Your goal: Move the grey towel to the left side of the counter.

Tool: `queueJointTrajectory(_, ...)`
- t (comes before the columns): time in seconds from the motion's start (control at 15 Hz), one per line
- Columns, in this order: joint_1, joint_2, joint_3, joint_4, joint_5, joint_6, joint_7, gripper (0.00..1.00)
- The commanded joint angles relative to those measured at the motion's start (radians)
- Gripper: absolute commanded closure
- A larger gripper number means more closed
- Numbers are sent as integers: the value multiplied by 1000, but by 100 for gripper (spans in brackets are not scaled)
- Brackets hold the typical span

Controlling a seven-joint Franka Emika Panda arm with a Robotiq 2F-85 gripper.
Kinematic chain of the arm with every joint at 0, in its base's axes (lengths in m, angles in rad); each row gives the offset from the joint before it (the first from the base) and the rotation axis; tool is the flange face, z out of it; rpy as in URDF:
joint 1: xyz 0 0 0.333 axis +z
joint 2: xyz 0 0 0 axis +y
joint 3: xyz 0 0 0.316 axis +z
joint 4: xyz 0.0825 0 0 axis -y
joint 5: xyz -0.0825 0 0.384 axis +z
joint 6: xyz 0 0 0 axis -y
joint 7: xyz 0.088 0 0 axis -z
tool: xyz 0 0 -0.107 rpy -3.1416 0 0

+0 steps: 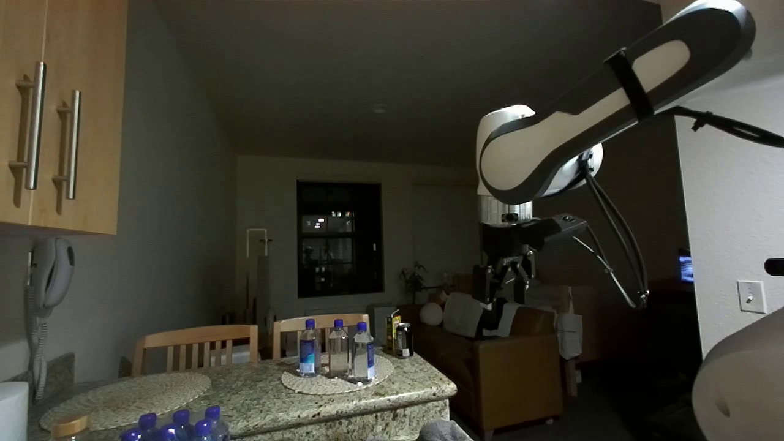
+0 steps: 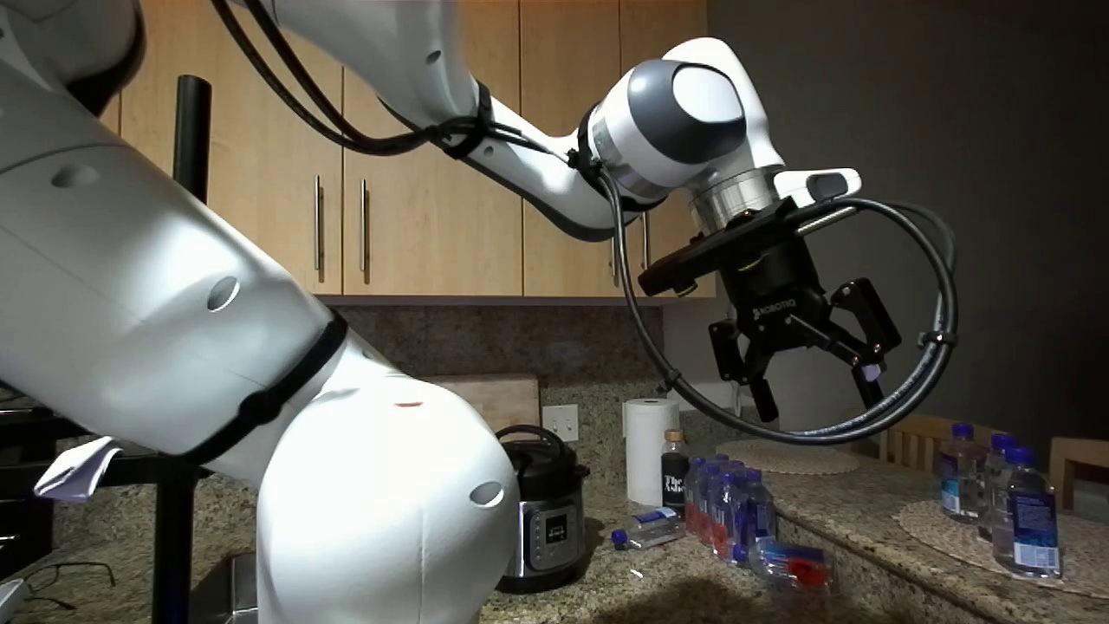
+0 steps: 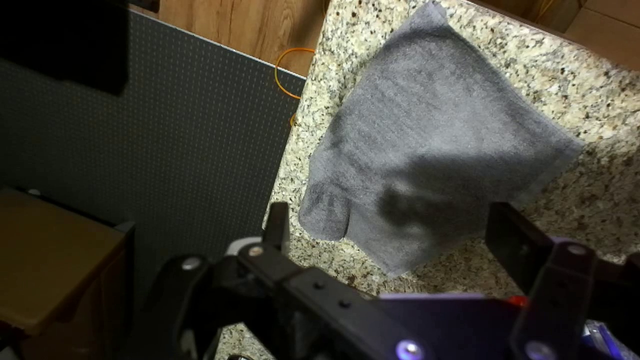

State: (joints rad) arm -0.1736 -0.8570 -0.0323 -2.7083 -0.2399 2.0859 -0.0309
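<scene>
The grey towel (image 3: 425,115) lies spread out on the speckled granite counter (image 3: 600,100) in the wrist view. One small part near its lower left is folded over. Only a bit of the towel shows at the bottom edge of an exterior view (image 1: 442,431). My gripper (image 3: 390,215) is open and empty, with its fingers wide apart. It hangs in the air above the counter, in both exterior views (image 1: 503,293) (image 2: 817,397). The gripper's shadow falls on the towel. The lower end of the towel shows between the fingers, below them and apart.
Three bottles (image 1: 335,355) stand on a woven mat on the raised counter, near a black can (image 1: 403,340). Several bottles (image 2: 728,503), a paper towel roll (image 2: 645,451) and a cooker (image 2: 544,511) stand on the lower counter. The counter's edge (image 3: 292,165) runs left of the towel.
</scene>
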Motion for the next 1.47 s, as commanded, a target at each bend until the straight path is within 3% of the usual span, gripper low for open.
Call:
queueJointTrajectory(0.0, 11, 0, -8, 3, -8, -5, 7, 0)
queueJointTrajectory(0.2, 13, -16, 9, -41, -18, 15, 22, 0)
queueJointTrajectory(0.47, 18, -3, 36, -132, -2, 129, 99, 0)
queueJointTrajectory(0.53, 20, 64, 47, -77, 11, 152, 123, 0)
queueJointTrajectory(0.8, 44, 217, 70, -92, 44, 341, 183, 0)
queueJointTrajectory(1.13, -7, 482, 169, -93, -44, 497, 310, 0)
queueJointTrajectory(1.27, -32, 545, 192, -84, -97, 521, 379, 0)
queueJointTrajectory(1.33, 15, 486, 153, -90, -48, 478, 313, 0)
queueJointTrajectory(1.4, 8, 522, 160, -84, -66, 491, 339, 0)
